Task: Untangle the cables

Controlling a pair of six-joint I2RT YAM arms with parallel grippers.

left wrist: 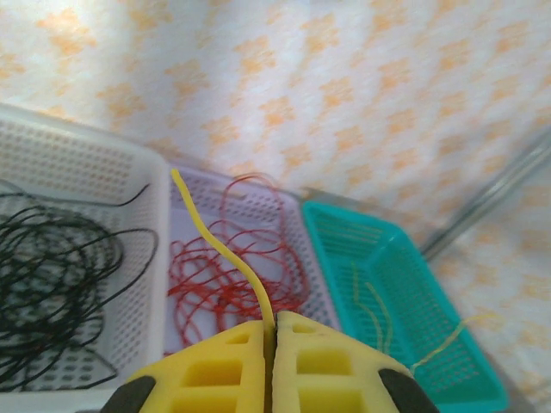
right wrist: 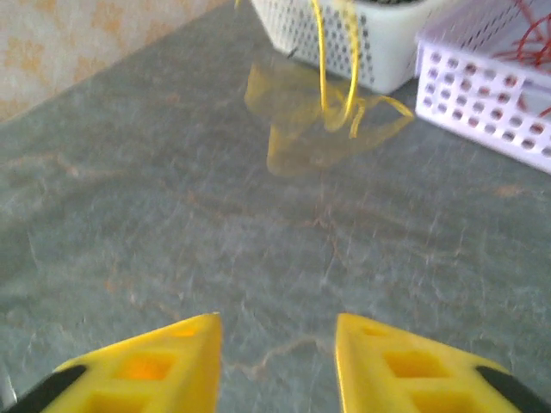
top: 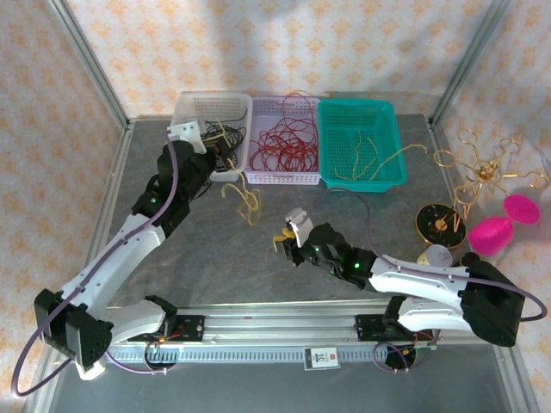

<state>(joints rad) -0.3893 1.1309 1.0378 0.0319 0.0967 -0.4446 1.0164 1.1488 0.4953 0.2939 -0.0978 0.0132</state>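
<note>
The lilac basket (top: 281, 178) holds a loose nest of thin red cables (top: 287, 142). In the white basket (top: 215, 97) to its left, thin black cables (left wrist: 52, 258) lie in wide loops. The teal basket (top: 344, 129) to its right holds a few pale yellow strands (top: 370, 159).

Just left of the lilac basket, the left end effector (left wrist: 274, 331) is pinched closed on one yellow cable (left wrist: 225, 249), which curves upward. A yellow tangle (top: 246, 200) hangs in the air in front of the white and lilac baskets. Nearer still, the right end effector (right wrist: 277, 331) stands parted, gripping nothing.
</note>
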